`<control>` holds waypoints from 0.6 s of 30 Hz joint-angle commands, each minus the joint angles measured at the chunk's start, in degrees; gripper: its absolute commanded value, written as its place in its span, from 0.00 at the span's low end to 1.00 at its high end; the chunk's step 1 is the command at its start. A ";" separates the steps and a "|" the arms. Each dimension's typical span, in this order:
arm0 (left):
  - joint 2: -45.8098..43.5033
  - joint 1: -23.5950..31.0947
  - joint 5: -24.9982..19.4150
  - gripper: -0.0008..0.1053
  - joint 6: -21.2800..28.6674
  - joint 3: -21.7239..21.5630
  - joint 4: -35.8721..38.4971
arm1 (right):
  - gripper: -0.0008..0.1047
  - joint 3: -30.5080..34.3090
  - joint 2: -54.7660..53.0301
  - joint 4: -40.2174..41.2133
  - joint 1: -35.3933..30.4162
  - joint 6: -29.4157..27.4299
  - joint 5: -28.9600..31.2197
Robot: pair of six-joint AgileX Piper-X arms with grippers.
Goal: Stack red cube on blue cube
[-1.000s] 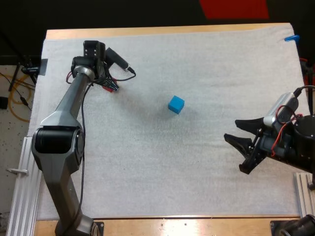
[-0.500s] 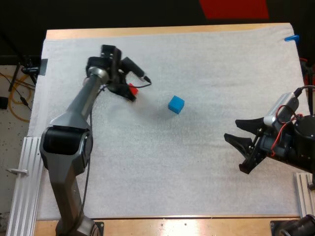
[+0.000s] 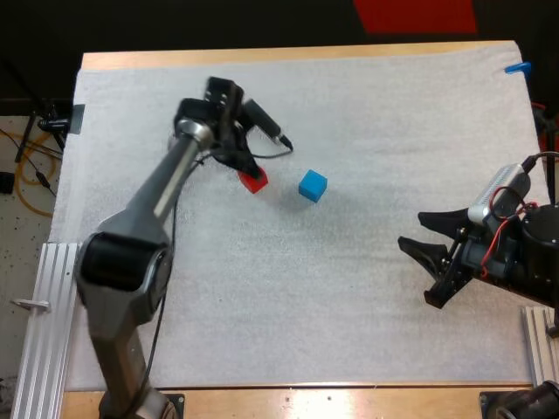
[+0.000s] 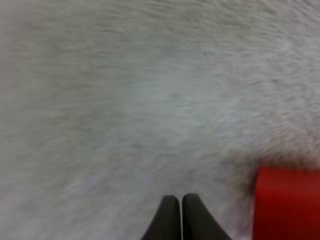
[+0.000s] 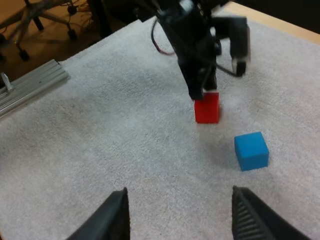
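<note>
left jaws together — beside red cube [image 3: 254, 181] | right jaws apart

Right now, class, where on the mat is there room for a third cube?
Free: the near half of the mat, between left arm and right gripper, and the far strip beyond the blue cube. Crowded: around the red cube, with the left gripper at it and the blue cube close.

No txt, label, brand, no. or sign can be read anywhere, w/ nothing legible found on the red cube [image 3: 254, 180], the blue cube [image 3: 313, 185] or the white mat [image 3: 349, 305].
</note>
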 commanded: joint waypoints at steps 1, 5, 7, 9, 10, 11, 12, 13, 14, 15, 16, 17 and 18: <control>-3.99 1.11 -0.93 0.01 -0.81 -0.24 0.65 | 0.44 -0.23 -0.01 -0.68 0.07 -0.11 0.85; -11.60 3.63 -0.93 0.01 -0.81 -0.24 2.78 | 0.44 -0.23 -0.01 -0.68 0.07 -0.11 2.11; -14.73 4.48 0.49 0.01 -0.81 -0.24 3.93 | 0.47 -0.23 -0.01 -0.84 0.07 -0.11 3.25; -18.09 5.31 2.82 0.01 -0.81 -0.11 4.92 | 0.51 -0.23 0.12 -0.98 0.07 -0.11 3.95; -20.07 5.73 3.70 0.01 -0.81 0.05 5.26 | 0.54 -0.23 0.45 -1.07 0.07 -0.11 4.22; -21.58 5.76 4.07 0.01 -0.81 0.21 5.68 | 0.55 -0.23 0.56 -1.11 0.07 -0.11 4.37; -23.49 5.94 3.97 0.01 -0.81 0.49 6.16 | 0.56 -0.23 1.09 -1.11 0.07 -0.11 4.40; -25.96 5.93 4.01 0.01 -0.65 1.12 6.50 | 0.56 -0.23 1.84 -1.11 0.07 -0.11 4.39; -28.37 5.93 4.01 0.01 -0.41 1.94 6.99 | 0.56 -0.23 2.50 -1.11 0.07 -0.11 4.39; -29.19 5.93 4.01 0.01 -0.41 2.21 7.22 | 0.56 -0.23 3.10 -1.27 0.07 -0.11 4.39; -31.46 5.93 4.01 0.01 -0.43 3.15 7.98 | 0.56 -0.23 3.86 -1.67 0.07 -0.11 4.39; -33.51 5.93 4.01 0.01 -0.43 4.12 8.67 | 0.56 -0.23 4.81 -2.39 0.07 -0.11 4.39; -35.26 5.93 4.01 0.01 -0.43 5.07 8.84 | 0.56 -0.23 5.32 -2.71 0.07 -0.11 4.39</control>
